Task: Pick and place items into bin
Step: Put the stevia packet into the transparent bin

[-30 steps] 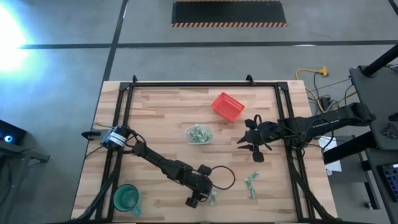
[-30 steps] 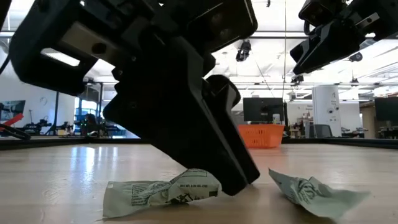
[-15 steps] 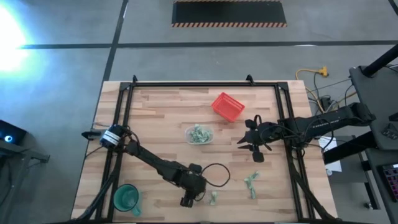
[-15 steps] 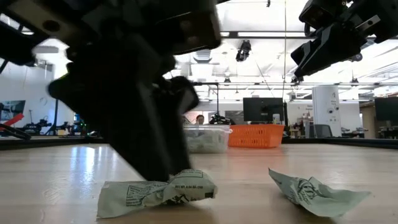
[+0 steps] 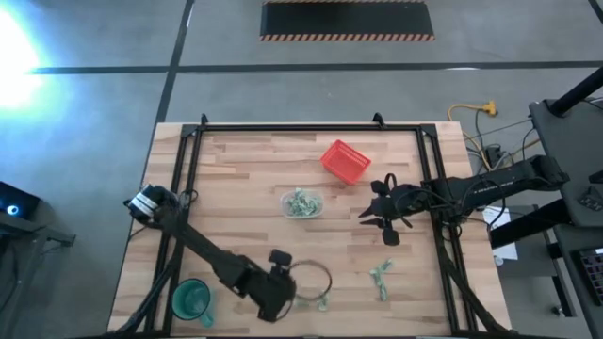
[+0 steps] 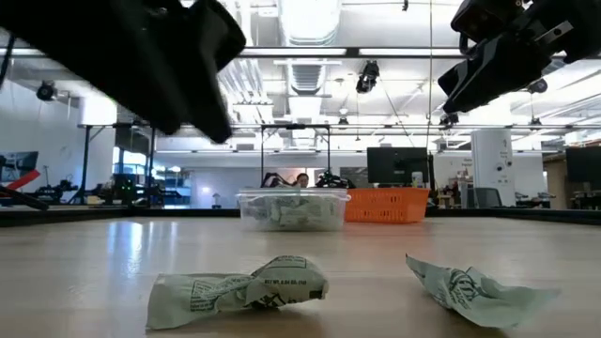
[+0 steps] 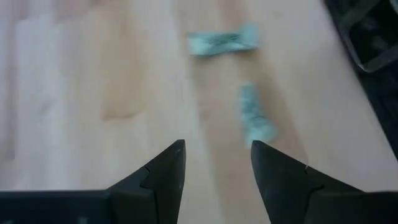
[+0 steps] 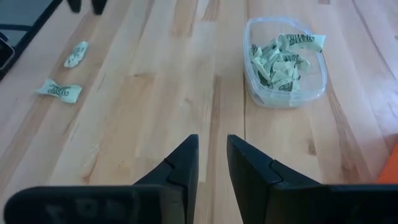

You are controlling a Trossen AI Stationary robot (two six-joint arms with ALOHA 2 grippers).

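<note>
Left gripper [image 5: 272, 306], fingers parted and empty, sits beside a wrapped piece [image 5: 322, 300] apparently lying crosswise.

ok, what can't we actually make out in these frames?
- How many items the bin holds: too small in the high view, piled together in the right wrist view.
- Print on the two loose items: too crumpled to read in full in the low view.
- Left gripper in the low view: only a dark blurred mass, cut off by the top edge.
- Green cup contents: too small in the high view.
- Red basket inside: too small there; the bin partly hides it in the low view.
</note>
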